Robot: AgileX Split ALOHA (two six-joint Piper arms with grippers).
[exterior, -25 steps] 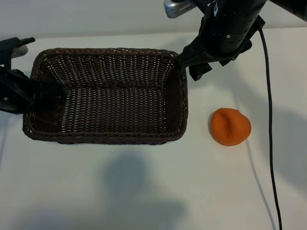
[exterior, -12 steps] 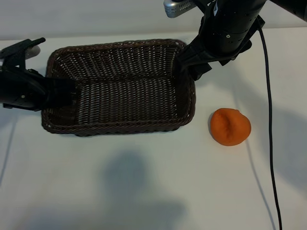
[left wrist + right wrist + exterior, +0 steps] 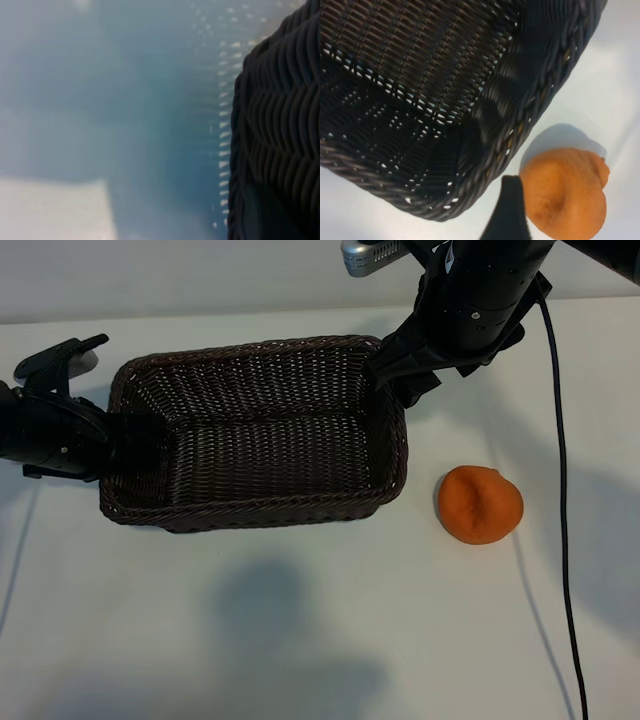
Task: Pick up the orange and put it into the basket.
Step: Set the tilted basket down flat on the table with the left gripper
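Left gripper (image 3: 128, 443) pinched shut on the basket (image 3: 390, 455) edge. Right gripper (image 3: 400, 380) wide open above the far corner, holding nothing. Orange (image 3: 481, 504) alone beside the basket.

white table (image 3: 300, 640) with basket (image 3: 260, 510) and orange (image 3: 481, 504)

Plenty of bare tabletop (image 3: 300, 640) all round the orange (image 3: 481, 504), nothing crowding it. Basket (image 3: 390, 440) just beside, wide open on top. Right pincer (image 3: 400, 375) hanging over its far corner, cable (image 3: 560, 490) trailing past.
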